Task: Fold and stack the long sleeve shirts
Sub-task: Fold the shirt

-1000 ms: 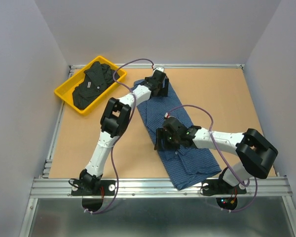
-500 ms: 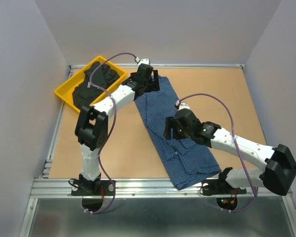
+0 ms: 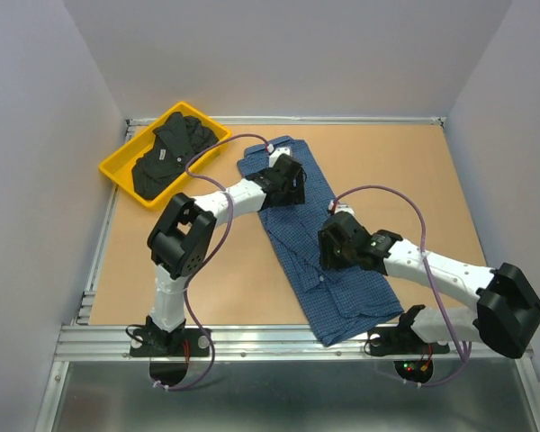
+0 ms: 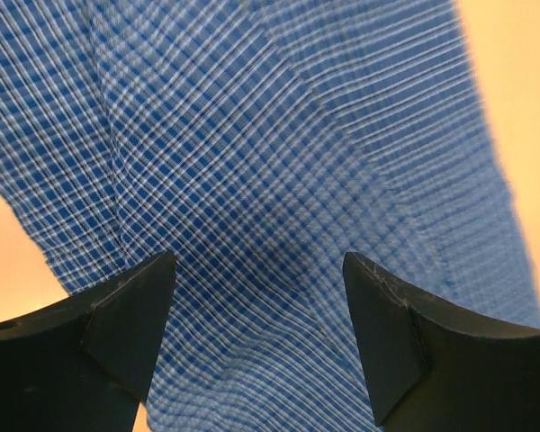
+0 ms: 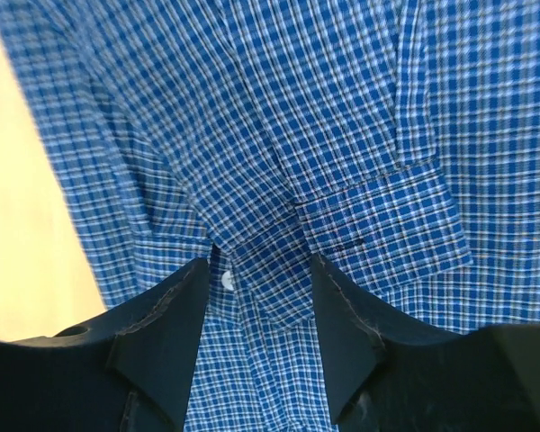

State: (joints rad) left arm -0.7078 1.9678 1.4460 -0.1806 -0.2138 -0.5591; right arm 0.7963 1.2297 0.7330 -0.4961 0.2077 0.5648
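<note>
The blue checked long sleeve shirt [image 3: 346,297] lies spread in a long diagonal strip across the middle of the table. My left gripper [image 3: 288,187] hovers over its far part, jaws wide and open, with only flat cloth [image 4: 279,135] below the gripper [image 4: 257,261]. My right gripper [image 3: 335,250] is low over the shirt's middle. In the right wrist view the gripper [image 5: 259,263] stands open, its fingers either side of a buttoned cuff-like fold [image 5: 342,216]. The black long sleeve shirt [image 3: 166,153] lies crumpled in the yellow tray [image 3: 126,187].
The yellow tray sits at the far left corner against the metal rail [image 3: 103,243]. Bare tan tabletop [image 3: 171,261] lies to the left of the blue shirt and more [image 3: 414,180] to its right. White walls enclose the table on three sides.
My left gripper has come back from the shirt's far end by the tray to sit over its upper part. The right gripper shifted to the right and its jaws narrowed.
</note>
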